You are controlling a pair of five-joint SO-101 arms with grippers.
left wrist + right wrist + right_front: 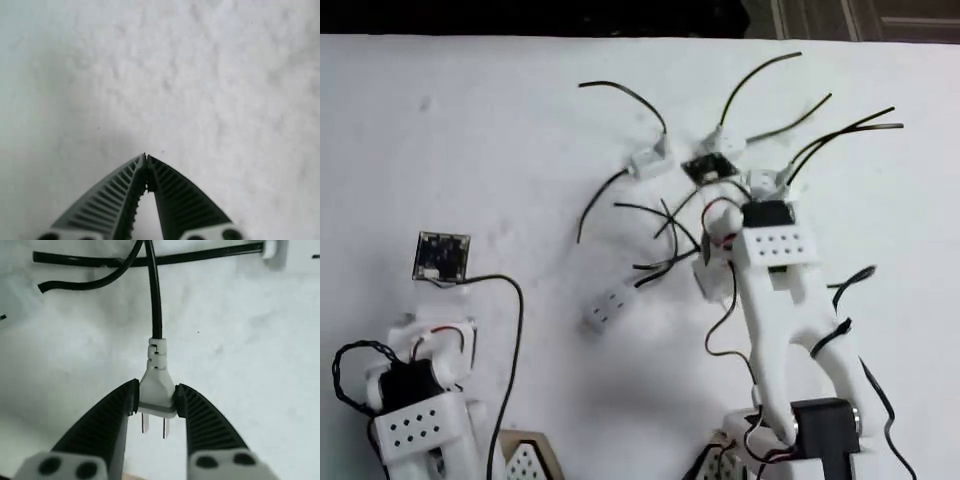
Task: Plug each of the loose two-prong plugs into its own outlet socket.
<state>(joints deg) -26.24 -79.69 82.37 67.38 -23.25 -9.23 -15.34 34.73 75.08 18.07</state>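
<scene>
My right gripper (pixel 157 388) is shut on a white two-prong plug (pixel 156 371), pinching its body from both sides. The two prongs point back toward the wrist, and its black cable (pixel 155 300) runs away across the table. In the high view this gripper (pixel 712 260) sits mid-table among the tangled cables. A white outlet socket block (pixel 609 305) lies to its left, apart from it. My left gripper (pixel 146 161) is shut with nothing in it, its tips meeting over bare white table, at the near left (pixel 432 335).
Further white plug and socket pieces (pixel 648 162) (pixel 765 182) with black cable tails lie at the back, around my right arm's small black camera board (pixel 709 168). My left arm's camera board with its long cable is at the left. The table (pixel 520 130) is white.
</scene>
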